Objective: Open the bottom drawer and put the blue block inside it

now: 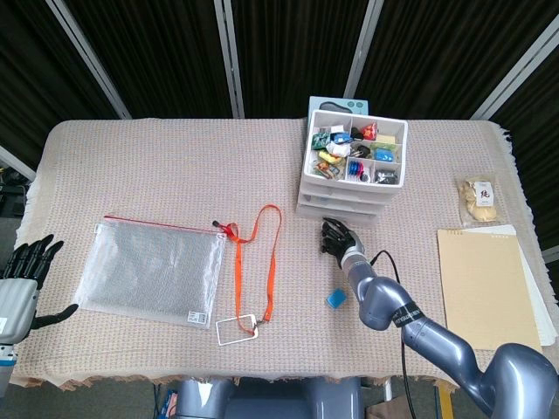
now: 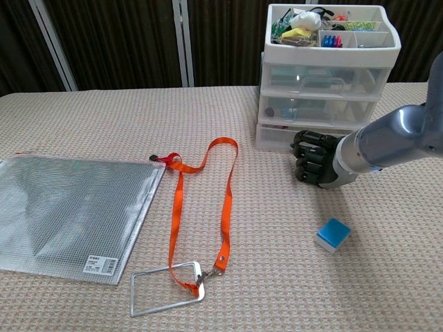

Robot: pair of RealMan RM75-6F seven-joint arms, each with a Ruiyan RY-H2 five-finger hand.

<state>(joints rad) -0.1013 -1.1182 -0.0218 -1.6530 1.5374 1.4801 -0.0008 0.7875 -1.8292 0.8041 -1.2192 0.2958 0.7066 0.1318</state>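
Chest view shows the right hand [image 2: 315, 160] with fingers curled, touching the front of the bottom drawer [image 2: 277, 136]; whether it grips the handle, I cannot tell. The blue block [image 2: 333, 234] lies nearer on the table. The left hand [image 1: 24, 266] is spread and holds nothing.

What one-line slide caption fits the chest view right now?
Right hand curled at the bottom drawer of the organizer, blue block waiting on the tablecloth.
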